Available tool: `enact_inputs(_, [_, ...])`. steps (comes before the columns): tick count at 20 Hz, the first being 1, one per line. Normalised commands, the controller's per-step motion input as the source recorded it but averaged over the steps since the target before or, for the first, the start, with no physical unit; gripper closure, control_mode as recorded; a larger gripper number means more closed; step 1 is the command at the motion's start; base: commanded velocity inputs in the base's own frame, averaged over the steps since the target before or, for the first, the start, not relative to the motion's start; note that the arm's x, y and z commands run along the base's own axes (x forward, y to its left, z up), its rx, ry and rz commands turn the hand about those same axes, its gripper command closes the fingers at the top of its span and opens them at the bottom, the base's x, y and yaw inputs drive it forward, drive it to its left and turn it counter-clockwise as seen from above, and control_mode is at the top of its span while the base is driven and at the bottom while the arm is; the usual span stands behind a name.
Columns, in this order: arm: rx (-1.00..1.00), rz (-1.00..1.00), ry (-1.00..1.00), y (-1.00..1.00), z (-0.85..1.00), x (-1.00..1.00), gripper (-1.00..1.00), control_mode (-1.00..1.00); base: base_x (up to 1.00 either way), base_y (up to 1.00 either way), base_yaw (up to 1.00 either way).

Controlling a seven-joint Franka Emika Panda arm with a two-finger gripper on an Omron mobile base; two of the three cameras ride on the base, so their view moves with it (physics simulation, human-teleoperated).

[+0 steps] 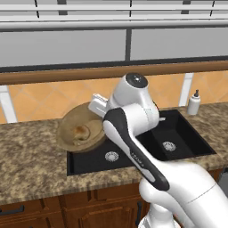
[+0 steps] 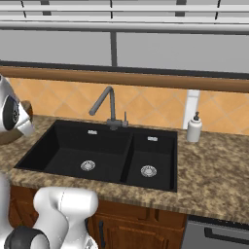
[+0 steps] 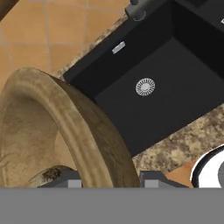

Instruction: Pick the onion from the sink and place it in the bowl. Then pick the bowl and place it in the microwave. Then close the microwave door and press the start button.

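the wide, shallow, tan wooden bowl (image 1: 79, 129) is lifted and tilted above the left end of the black rectangular two-basin sink (image 1: 178, 133), its open side facing the left base camera, with its lower edge over the sink's left rim and the speckled brown granite tabletop (image 1: 31, 164). inside it lies a small yellowish-tan lump, the onion (image 1: 80, 130), resting low in the hollow.

the white arm's fingers (image 3: 111, 180) stand on either side of the bowl's thick rim in the hand view, one dark tip inside the bowl and one outside, so they are clamped on the rim and carry the bowl. in the left base view the hand meets the bowl at its upper right edge.

under the bowl the left basin shows its round grey metal drain (image 1: 111, 156); the right basin has its own drain (image 1: 168, 145). in the right base view the grey curved faucet (image 2: 108, 104) rises behind the divider between the basins, and a white soap dispenser bottle (image 2: 194, 128) stands on the tabletop just right of the sink, against the orange tiled wall (image 2: 155, 104).
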Motion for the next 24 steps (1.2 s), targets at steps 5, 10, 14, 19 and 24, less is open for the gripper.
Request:
enact_inputs(5, [0.00,-0.18,-0.02,-0.47,0.38,-0.41,1.00,-1.00,0.00,0.00,0.00])
enact_inputs(10, [0.02,-0.43,-0.06,-0.71,0.40,-0.44,1.00,-1.00,0.00,0.00,0.00])
enact_inputs(14, [0.07,-0.43,-0.08,-0.67,0.28,-0.45,1.00,-1.00,0.00,0.00,0.00])
enact_inputs(19, [0.09,-0.33,-0.13,-0.51,0.38,-0.50,1.00,-1.00,0.00,0.00,0.00])
enact_inputs(24, [0.19,-0.14,-0.11,-0.17,0.18,-0.53,1.00,-1.00,0.00,0.00,0.00])
